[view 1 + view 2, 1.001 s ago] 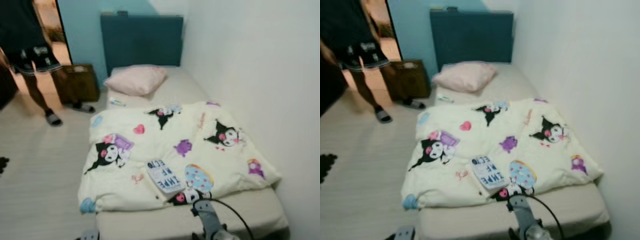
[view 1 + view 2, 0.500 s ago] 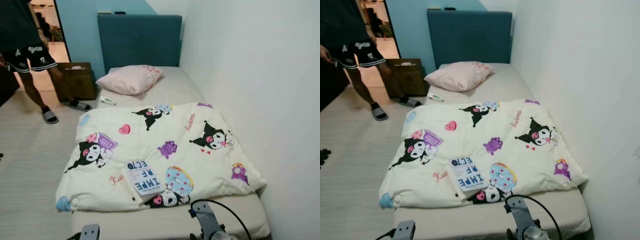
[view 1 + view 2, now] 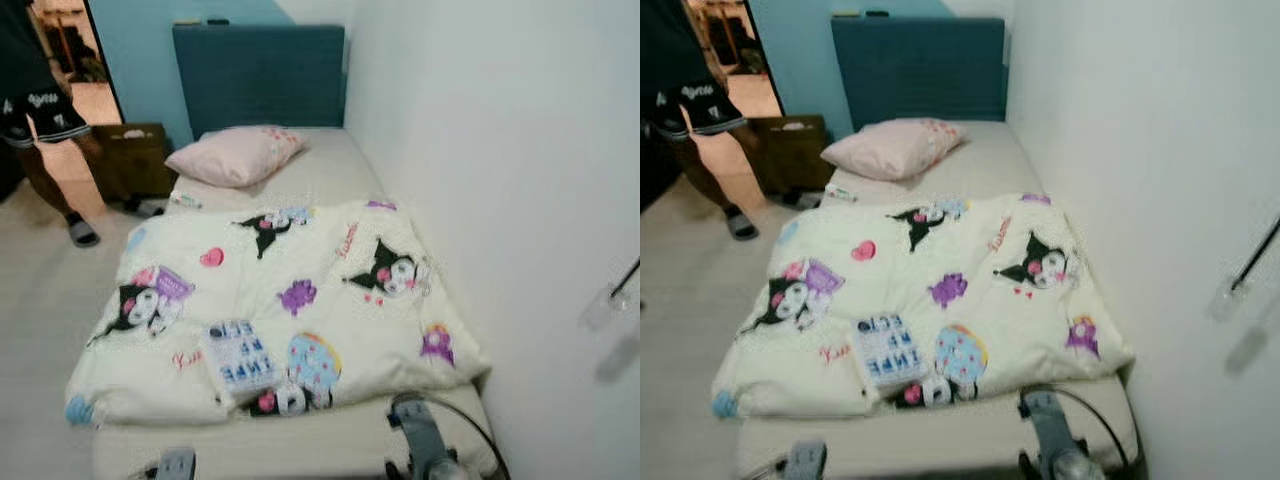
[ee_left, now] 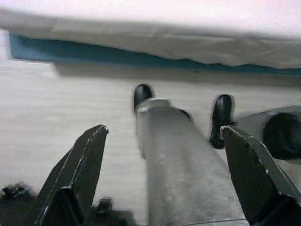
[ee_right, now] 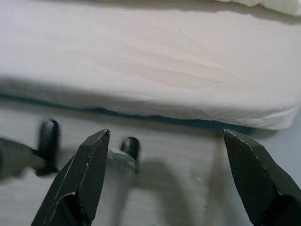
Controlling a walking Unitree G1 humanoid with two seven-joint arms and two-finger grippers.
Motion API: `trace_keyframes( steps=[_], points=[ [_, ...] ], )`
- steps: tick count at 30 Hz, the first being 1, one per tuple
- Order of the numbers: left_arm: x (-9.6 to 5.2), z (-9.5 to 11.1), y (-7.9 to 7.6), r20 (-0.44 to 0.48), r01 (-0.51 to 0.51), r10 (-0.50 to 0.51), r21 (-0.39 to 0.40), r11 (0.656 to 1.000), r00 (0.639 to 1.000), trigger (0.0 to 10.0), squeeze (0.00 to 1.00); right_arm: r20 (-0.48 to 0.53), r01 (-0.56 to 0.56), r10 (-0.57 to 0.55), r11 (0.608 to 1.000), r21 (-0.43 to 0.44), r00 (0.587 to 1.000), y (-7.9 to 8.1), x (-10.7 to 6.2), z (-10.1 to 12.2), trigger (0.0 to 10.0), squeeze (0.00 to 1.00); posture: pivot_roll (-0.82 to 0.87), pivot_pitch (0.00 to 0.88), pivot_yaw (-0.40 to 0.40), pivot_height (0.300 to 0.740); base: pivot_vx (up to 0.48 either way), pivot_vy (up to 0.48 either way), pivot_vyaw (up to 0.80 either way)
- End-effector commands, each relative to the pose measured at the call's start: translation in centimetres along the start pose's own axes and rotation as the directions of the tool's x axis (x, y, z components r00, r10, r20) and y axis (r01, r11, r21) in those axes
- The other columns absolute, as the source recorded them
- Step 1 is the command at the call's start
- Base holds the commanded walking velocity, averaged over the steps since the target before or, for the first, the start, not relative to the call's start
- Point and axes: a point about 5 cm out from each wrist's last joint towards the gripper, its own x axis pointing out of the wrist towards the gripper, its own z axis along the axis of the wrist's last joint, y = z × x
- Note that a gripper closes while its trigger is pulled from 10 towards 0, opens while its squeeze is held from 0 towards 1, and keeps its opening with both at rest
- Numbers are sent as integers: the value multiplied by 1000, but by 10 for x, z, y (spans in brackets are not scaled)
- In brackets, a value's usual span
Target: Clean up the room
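**Rumpled duvet and a book on the bed ahead of your low, empty claws**

Largest first: the cream cartoon-print duvet [image 3: 270, 310] lies crumpled on the beige mattress [image 3: 940, 435], ahead of and above both claws. Judge it soft, bulky and light; it will sag, so pinch a thick fold at the near hem rather than the flat middle. Beyond it, against the blue headboard, the pink pillow [image 3: 232, 155] looks soft and easy to grip by a corner. The white paperback book [image 3: 885, 350] rests on the duvet's near edge, nearest your left claw [image 4: 162, 155]; stiff and slick, so take it by the spine edge. Both the left and right claw [image 5: 164, 165] hang by the floor, fingers spread wide, holding nothing.
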Motion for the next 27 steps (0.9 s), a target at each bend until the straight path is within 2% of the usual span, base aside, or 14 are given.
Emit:
trace_keyframes(
  steps=[1,7,9,10,12,13,14,15,17,18,20,23,25,27],
  points=[
    [-1,3,6,3,-21,21,4,1000,1000,10000,0,65,-27,25,999,41,998,5,2,15,10000,0,-117,0,1,711,0,0,0],
    [-2,15,17,47,-68,69,-31,997,997,10000,0,245,-195,166,976,98,955,26,2,63,10000,0,-122,0,1,711,0,0,0],
    [-2,20,19,65,-77,80,-49,996,995,10000,0,274,-217,178,969,117,945,27,1,71,10000,0,-121,0,-2,711,0,0,0],
    [-2,27,21,97,-78,86,-80,994,992,10000,0,314,-236,173,955,177,934,25,0,81,10000,0,-118,0,-6,711,0,0,0],
    [-2,27,21,97,-78,86,-80,994,992,10000,0,314,-236,173,955,177,934,25,0,81,10000,0,-118,0,-6,711,0,0,0],
    [-2,32,22,118,-78,89,-100,992,989,10000,0,340,-250,166,943,220,926,23,0,88,10000,0,-118,0,-6,711,0,0,0],
    [-2,49,23,184,-53,81,-151,987,980,10000,0,383,-260,126,911,321,915,16,-2,100,10000,0,-107,0,-16,711,0,0,0],
    [-2,49,23,184,-53,81,-151,987,980,10000,0,383,-260,126,911,321,915,16,-2,100,10000,0,-107,0,-16,711,0,0,0],
    [-6,84,28,320,-3,76,-224,975,944,10000,0,427,-275,55,836,474,902,3,-5,115,10000,0,-99,0,-21,711,0,0,0],
    [-6,84,28,320,-3,76,-224,975,944,10000,0,427,-275,55,836,474,902,3,-5,115,10000,0,-99,0,-21,711,0,0,0],
    [-12,114,38,424,19,105,-278,960,899,10000,0,425,-267,25,810,522,905,-1,-5,119,10000,0,-90,0,-20,711,0,0,0],
    [-17,127,45,464,29,124,-310,950,877,10000,0,418,-257,7,798,545,909,-2,-5,119,10000,0,-84,0,-17,706,0,0,0],
    [-25,148,56,541,84,145,-377,923,829,10000,0,433,-272,-16,756,595,901,-6,-6,119,10000,0,-77,0,-10,696,0,0,0],
    [-30,156,61,575,119,149,-402,908,805,10000,0,452,-297,-20,728,618,892,-8,-6,121,10000,0,-78,0,-8,686,0,0,0]
  ],
)
